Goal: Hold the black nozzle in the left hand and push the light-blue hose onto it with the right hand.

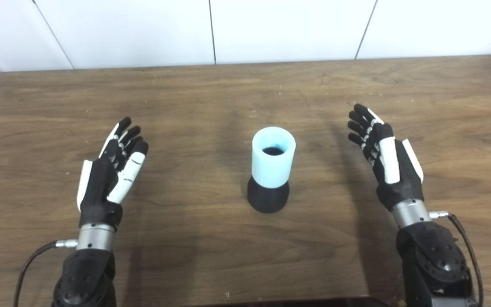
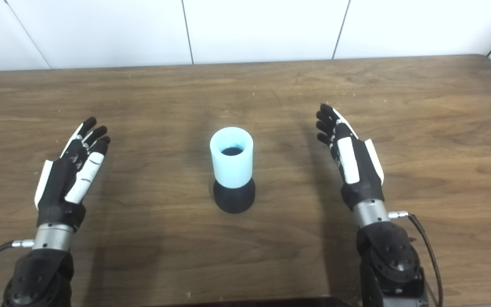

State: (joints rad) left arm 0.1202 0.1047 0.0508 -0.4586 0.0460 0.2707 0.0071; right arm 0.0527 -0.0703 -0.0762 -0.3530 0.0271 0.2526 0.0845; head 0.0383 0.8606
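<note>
Light-blue hose [image 1: 273,157] seated upright on the black nozzle [image 1: 268,197], mid-worktop, both hands empty.

The hose is a short, thick-walled pale-blue tube, matte and smooth, standing vertically with its open round mouth facing up; a dark hollow shows inside the rim. Its lower end sits over the nozzle, of which only a rounded, flared black base is visible, resting on the brown wood-grain worktop [image 1: 211,98]. The left hand [image 1: 111,170] is released, fingers stretched forward and slightly spread, holding nothing, well apart from the pair on its left side. The right hand [image 1: 382,155] is likewise released, fingers extended and apart, palm turned inward towards the hose, holding nothing and well apart from it on the right. A white panelled wall [image 1: 288,30] runs behind the worktop's far edge.
</note>
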